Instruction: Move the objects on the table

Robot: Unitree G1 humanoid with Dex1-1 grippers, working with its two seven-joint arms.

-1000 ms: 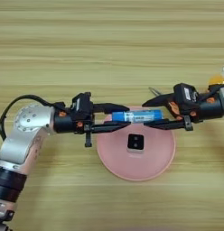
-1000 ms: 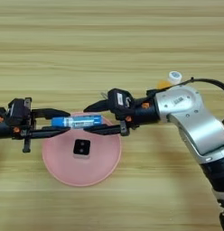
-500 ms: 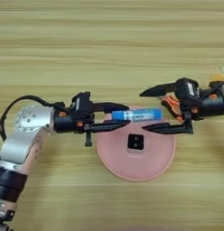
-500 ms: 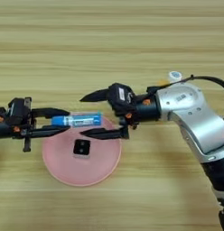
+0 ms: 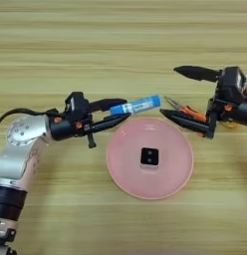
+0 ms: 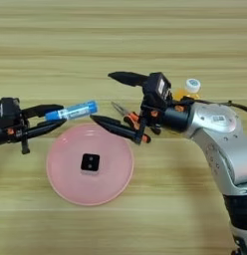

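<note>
Blue tube [image 5: 135,106] with white label pinched by left gripper [image 5: 118,110], right gripper [image 6: 111,99] spread wide, black cube [image 5: 149,156] on pink plate [image 5: 120,164]

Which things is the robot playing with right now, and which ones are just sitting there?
In use:
- blue tube, held by the left gripper
- right gripper, open, beside the tube's free end

Just sitting:
- black cube on the pink plate
- orange-drink bottle behind the right arm
- orange-handled pliers on the table
</note>
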